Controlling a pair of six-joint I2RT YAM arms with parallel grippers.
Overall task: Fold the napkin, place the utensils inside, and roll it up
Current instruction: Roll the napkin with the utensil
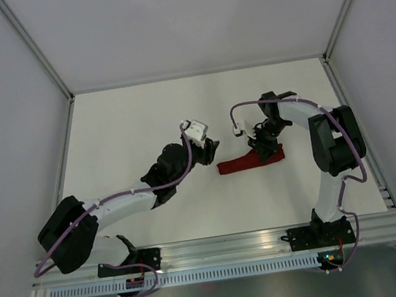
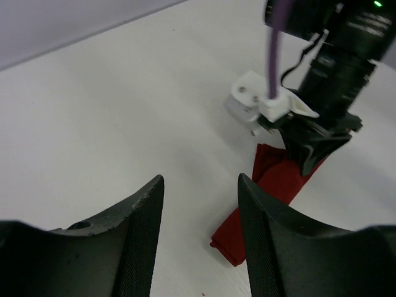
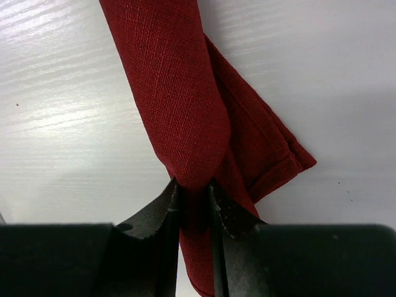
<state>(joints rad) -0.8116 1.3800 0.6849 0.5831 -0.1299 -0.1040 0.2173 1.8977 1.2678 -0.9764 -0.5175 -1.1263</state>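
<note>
The right gripper (image 3: 193, 204) pinches the rolled napkin (image 3: 179, 93) on the table (image 1: 129, 128), right of centre, while the left gripper (image 2: 201, 210) hovers nearby, fingers spread and empty, so it looks wisest to hold firm and tuck that loose corner (image 3: 291, 162) under.

One napkin (image 1: 236, 165), two grippers (left gripper (image 1: 213, 148), right gripper (image 1: 263, 152)), one table (image 1: 128, 121).

The napkin (image 1: 239, 165) (image 2: 275, 179) (image 3: 179, 93) is a plain dark red woven cloth, gathered into a narrow, thick strip lying on the white worktop (image 1: 142, 119). Near one end it is pinched between the jaws of the right gripper (image 1: 264, 149) (image 3: 193, 189). The strip runs straight away from that gripper, and a flatter hemmed corner sticks out just beside the grasp.
</note>
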